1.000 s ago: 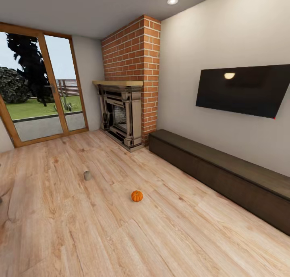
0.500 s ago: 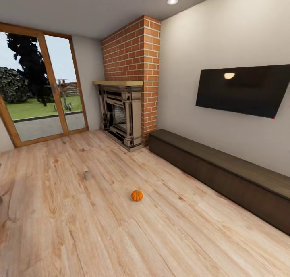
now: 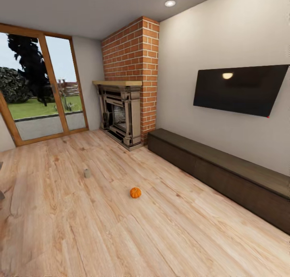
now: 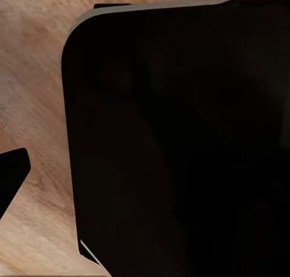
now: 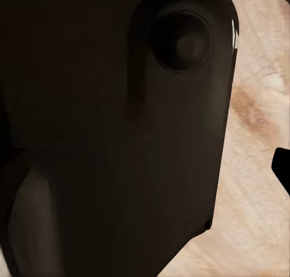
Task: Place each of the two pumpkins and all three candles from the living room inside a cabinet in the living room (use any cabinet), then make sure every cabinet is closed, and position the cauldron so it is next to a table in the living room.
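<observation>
pumpkin [image 3: 135, 192] is seen on the open floor [image 3: 169, 236], mid-room, well apart from the cabinet [image 3: 225, 174] and from the candle [image 3: 87, 173], which stands upright further toward the glass door [image 3: 40, 99]. only one pumpkin and one candle are found in the head view; no cauldron is made out.

pumpkin is judged light, rigid and round, so rolling is likely if nudged. ribs should give some grip; it is best taken across the widest part from above, stem left alone. candle is judged light, stiff and slightly waxy-slick; it is best pinched across the sides near mid-height, kept upright.

floor is pale wood plank, flat and smooth, so little is there to stop a roll. cabinet is set along the right wall under the tv [image 3: 239, 89], fronts appearing closed, one end just beside the brick fireplace [image 3: 123, 115]. far wall is taken up by the door.

finger state cannot be told for either arm: both wrist views are blocked by dark robot body parts with floor behind.
</observation>
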Controlling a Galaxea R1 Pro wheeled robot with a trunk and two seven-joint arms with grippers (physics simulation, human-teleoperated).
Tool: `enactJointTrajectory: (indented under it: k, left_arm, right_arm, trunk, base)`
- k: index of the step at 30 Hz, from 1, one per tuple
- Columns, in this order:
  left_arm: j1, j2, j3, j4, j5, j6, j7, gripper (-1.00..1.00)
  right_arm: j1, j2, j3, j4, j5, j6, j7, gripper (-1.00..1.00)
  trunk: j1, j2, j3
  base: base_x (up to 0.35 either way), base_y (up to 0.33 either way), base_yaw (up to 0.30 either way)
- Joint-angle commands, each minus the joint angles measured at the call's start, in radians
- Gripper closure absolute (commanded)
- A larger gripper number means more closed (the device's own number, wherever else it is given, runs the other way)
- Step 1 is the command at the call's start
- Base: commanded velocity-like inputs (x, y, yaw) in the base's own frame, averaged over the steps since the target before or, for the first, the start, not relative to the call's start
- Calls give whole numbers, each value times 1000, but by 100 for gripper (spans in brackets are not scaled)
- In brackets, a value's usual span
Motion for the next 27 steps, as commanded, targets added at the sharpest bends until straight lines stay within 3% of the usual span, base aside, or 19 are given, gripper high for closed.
enactJointTrajectory:
  k: [1, 27]
  left_arm:
    - [0, 0, 0, 0, 0, 0, 0, -100]
    - [0, 0, -4, 1, 1, 2, 1, -100]
  right_arm:
    - [0, 0, 0, 0, 0, 0, 0, -100]
    - [0, -1, -3, 0, -9, -3, 0, -100]
  trunk:
    - [0, 0, 0]
    - [0, 0, 0]
  base:
    - [-172, -134, 0]
    - [-243, -204, 0]
